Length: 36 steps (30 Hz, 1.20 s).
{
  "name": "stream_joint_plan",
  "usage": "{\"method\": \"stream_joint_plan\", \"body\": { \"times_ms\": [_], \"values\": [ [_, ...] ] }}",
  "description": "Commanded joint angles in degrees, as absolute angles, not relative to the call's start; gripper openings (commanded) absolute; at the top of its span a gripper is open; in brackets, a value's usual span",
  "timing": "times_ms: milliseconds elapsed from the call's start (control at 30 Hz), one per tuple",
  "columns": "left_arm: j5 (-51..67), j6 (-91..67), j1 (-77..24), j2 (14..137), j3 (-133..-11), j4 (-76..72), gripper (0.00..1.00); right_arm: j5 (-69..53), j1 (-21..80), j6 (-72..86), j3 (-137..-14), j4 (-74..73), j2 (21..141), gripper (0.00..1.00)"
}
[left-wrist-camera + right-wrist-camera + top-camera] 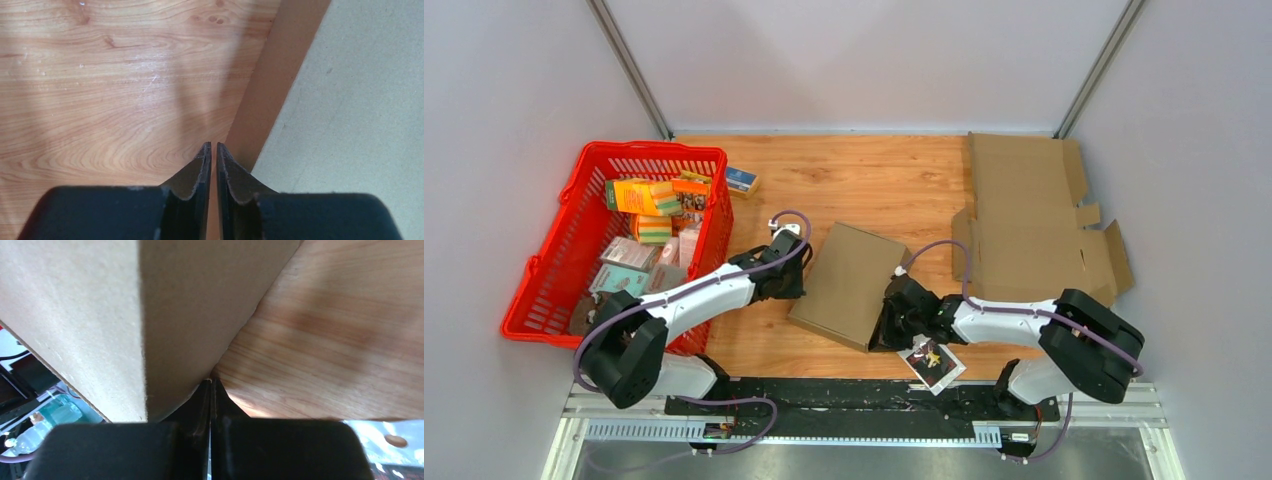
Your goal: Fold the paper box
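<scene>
The paper box is a closed brown cardboard box lying flat in the middle of the wooden table. My left gripper is at its left side. In the left wrist view the left gripper has its jaws almost together with nothing between them, tips just short of the box's brown side wall. My right gripper is at the box's near right corner. In the right wrist view the right gripper is shut and empty, tips touching the box's lower edge where it meets the table.
A red basket with several small packages stands at the left. A small blue box lies beside it. Flat unfolded cardboard blanks lie at the back right. A printed card sits near the front edge, by the right arm.
</scene>
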<state>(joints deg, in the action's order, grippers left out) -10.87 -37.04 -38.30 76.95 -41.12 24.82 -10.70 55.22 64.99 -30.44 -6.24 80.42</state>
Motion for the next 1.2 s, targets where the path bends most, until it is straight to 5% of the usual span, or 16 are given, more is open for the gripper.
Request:
{"method": "stream_joint_plan", "body": {
  "times_ms": [0, 100, 267, 433, 567, 767, 967, 1167],
  "values": [
    [0.28, -41.06, -43.33, 76.91, -42.69, 27.75, 0.2, -6.97, 53.96, 64.29, -35.85, 4.62, 76.3, 0.02],
    [-3.86, -35.17, -40.71, 75.77, -48.4, 33.91, 0.29, 3.89, 53.7, 56.36, -39.28, -20.12, 71.21, 0.05],
    [-6.94, -26.29, -34.55, 77.16, -57.29, 39.46, 0.38, 7.83, 43.44, 42.3, -38.41, -30.15, 65.31, 0.16],
    [-8.6, -22.68, -30.33, 86.29, -68.71, 39.55, 0.29, 4.4, 28.95, 31.48, -46.21, -26.11, 72.82, 0.19],
    [-10.19, -21.1, -28.66, 98.49, -78.55, 42.18, 0.2, 1.5, 24.18, 28.48, -56.85, -25.75, 84.96, 0.03],
    [-10.37, -20.56, -28.3, 108.88, -88.24, 42.63, 0.18, -3.68, 23.29, 28.21, -66.53, -25.23, 99.12, 0.0],
    [-1.07, -21.53, -29.44, 114.16, -92.9, 39.92, 0.15, -13.84, 24.87, 33.47, -68.3, -18.22, 104.41, 0.0],
    [15.62, -22.76, -32.7, 115.49, -90.8, 32.09, 0.13, -35.02, 24.52, 53.75, -59.77, 25.06, 107.04, 0.0]
  ]
}}
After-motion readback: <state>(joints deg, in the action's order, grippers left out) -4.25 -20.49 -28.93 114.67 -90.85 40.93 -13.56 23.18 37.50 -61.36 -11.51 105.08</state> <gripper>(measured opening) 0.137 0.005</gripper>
